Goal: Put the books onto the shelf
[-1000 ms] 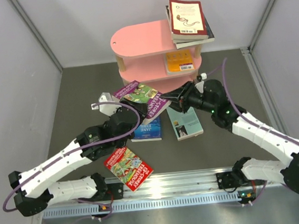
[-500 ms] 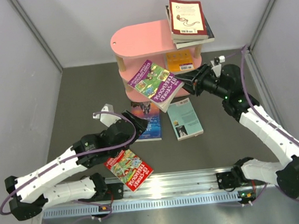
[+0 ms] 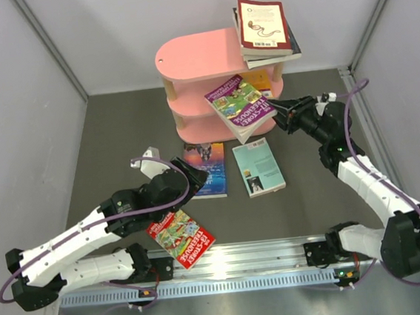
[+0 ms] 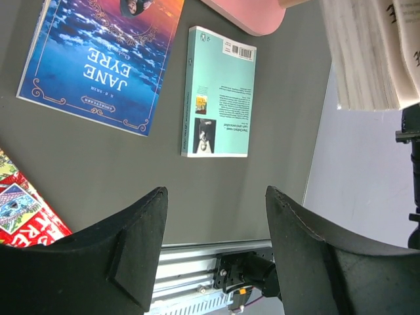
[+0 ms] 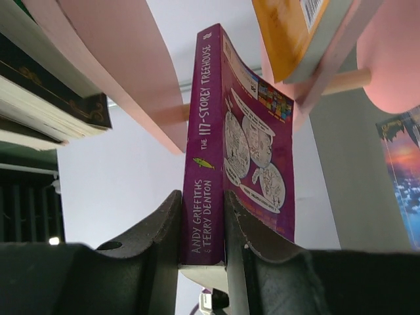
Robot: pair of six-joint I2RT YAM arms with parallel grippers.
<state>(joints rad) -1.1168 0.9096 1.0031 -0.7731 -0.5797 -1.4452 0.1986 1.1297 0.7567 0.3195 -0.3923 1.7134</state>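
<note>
Currently, I read the right jaws as closed on the purple-and-green cartoon-cover paperback (image 3: 240, 104), clamped at the near end of its spine with one finger on each cover. Ahead of these jaws the book runs tilted toward the pink three-tier shelf with oval boards and pale wood edges (image 3: 193, 55). Its far end sits at the gap between two boards, and I cannot tell whether it touches either. To one side of the jaws, an orange paperback (image 5: 289, 33) lies on a shelf board. To the other side, a stack topped by a maroon-and-cream paperback (image 3: 263, 24) rests at the end of the top board.

The left jaws stand open, with the dark grey desk (image 3: 111, 130), a metal rail and a black mount showing between them. Ahead of them, a blue Jane Eyre paperback (image 4: 98, 59) and a light teal paperback (image 4: 220, 92) lie flat on the desk, side by side and apart. A red cartoon-cover paperback (image 4: 26, 210) lies flat just beside one finger.
</note>
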